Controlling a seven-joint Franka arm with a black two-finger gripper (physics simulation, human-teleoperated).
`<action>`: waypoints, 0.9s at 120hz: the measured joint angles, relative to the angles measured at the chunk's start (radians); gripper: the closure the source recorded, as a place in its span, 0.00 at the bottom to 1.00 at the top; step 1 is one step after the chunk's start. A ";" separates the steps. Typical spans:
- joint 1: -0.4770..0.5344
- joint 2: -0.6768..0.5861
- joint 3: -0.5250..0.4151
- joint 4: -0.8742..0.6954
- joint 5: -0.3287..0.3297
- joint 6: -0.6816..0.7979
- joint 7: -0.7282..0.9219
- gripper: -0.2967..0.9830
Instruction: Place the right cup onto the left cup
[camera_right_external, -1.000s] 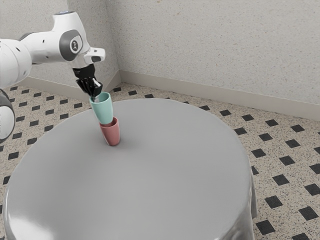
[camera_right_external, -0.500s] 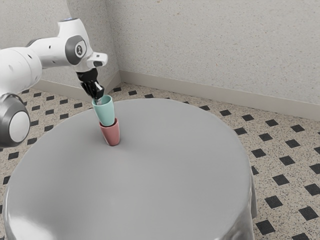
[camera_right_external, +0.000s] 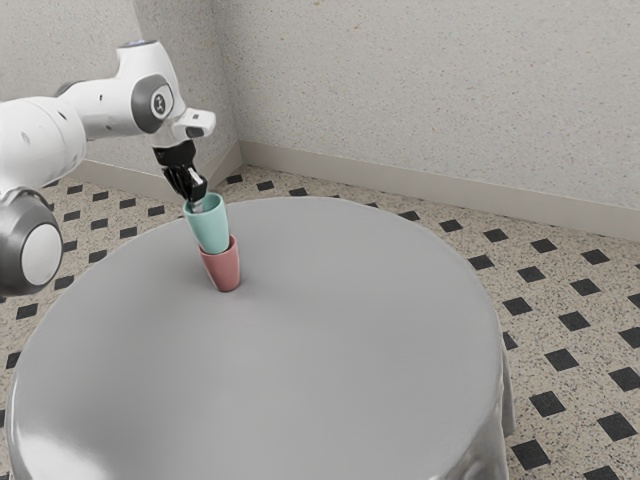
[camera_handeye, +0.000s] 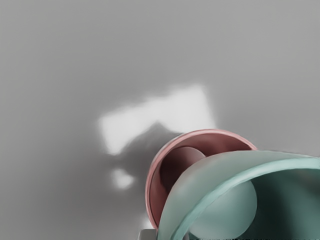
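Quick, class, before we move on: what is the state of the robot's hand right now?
Hand: closed on the teal cup, gripping it at the rim.

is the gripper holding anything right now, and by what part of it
Yes, the teal cup: the gripper is shut on its wall at the upper rim, on the exterior view's left side.

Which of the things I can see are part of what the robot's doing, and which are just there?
Part of the job:
Teal cup, gripped at its rim
Pink cup, the one to stack onto
Black gripper, holding the teal cup

Just there:
Grey table, under the pink cup
Patterned floor
Speckled wall
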 joint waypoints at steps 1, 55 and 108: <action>0.000 0.001 0.000 0.000 0.000 0.000 0.001 0.85; -0.027 -0.036 0.005 -0.015 -0.040 0.003 0.004 0.42; -0.172 -0.381 0.007 -0.274 -0.014 -0.033 -0.017 0.26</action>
